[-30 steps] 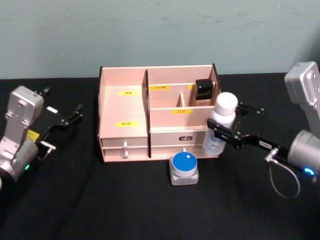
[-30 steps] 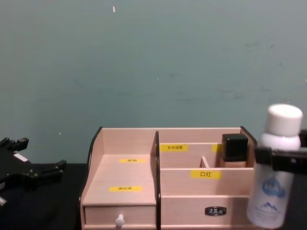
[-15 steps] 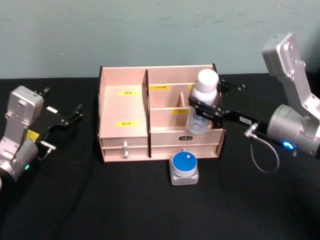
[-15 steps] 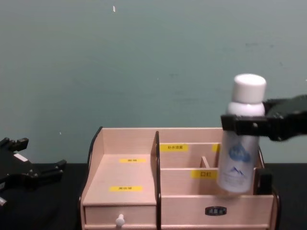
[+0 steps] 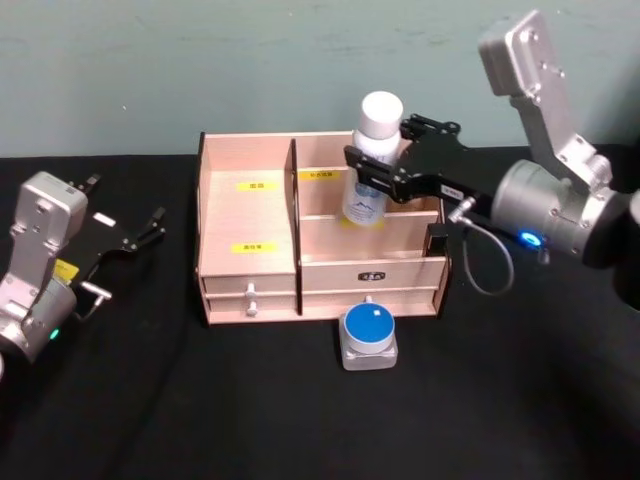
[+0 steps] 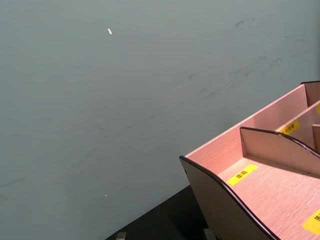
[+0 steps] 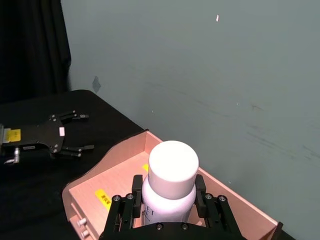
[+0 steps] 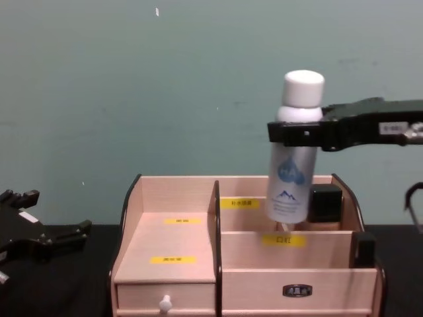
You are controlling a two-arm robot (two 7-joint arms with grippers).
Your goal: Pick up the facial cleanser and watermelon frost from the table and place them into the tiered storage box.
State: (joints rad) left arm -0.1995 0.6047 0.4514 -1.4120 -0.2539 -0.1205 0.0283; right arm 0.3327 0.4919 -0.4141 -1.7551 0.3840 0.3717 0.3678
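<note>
Facial cleanser bottle (image 5: 365, 200) was pinched just under its white cap by the closed-in jaws of the right gripper (image 5: 378, 166), and was held nearly upright above the right half of the tiered storage box (image 5: 250, 215). Its base was seen in the chest view at the level of the far compartments, just left of a black-capped container (image 8: 324, 203) standing in the far right compartment; whether the base touched the wood could not be told. The right arm was stretched in from the right, over the box's right side panel. A blue-lidded jar (image 5: 369, 335) was set on the black table (image 5: 300, 420), just near of the box's front. The left gripper (image 7: 82, 132) was rested well to the left of the box with its jaws spread and nothing between them.
</note>
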